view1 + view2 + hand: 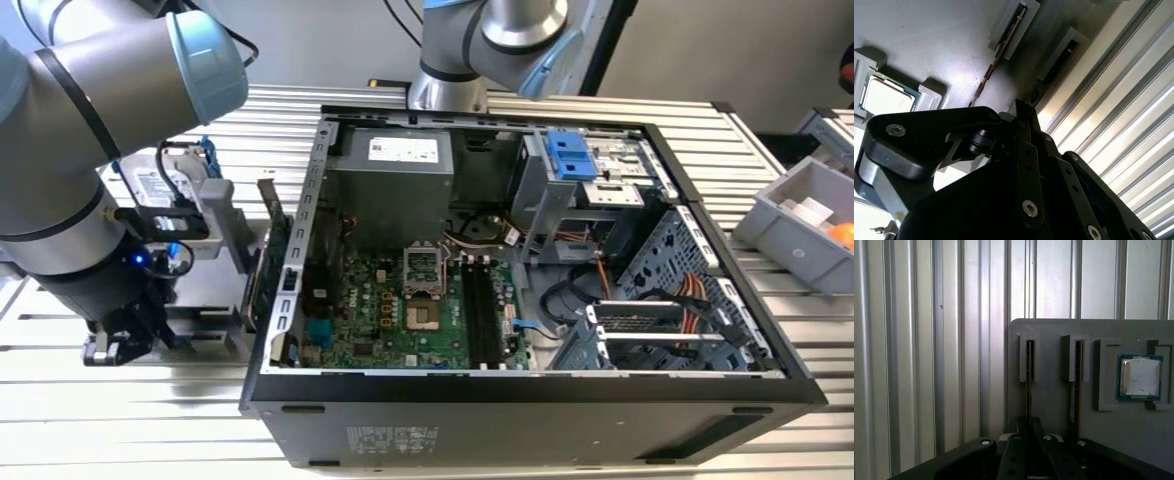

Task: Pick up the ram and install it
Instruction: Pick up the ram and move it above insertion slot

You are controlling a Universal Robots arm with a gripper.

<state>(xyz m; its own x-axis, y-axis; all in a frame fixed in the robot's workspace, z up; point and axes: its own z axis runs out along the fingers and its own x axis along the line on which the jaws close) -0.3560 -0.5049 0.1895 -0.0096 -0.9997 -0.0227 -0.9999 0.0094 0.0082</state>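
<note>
Gripper (1029,424), lower left in exterior view, pinched tight on ram (1029,390), edge-on in grey holder (1051,405) slot.

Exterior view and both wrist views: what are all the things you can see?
Computer case: one, black, open, mid-table in the exterior view.
Motherboard: one, green, inside the case.
Bin: one, grey, the exterior view's right.
Table: one, silver slats, under everything.
Holder: one, grey, on the table.
Ram sticks: two, dark edges, on edge in the holder's slots.
Processor chip: one, silver, in the holder's recess.
Other arm: one, grey-blue, beyond the case.
Arm: one, grey with blue caps, the exterior view's left.
Pincer: one, black, at the ram stick nearest the holder's edge.
</note>
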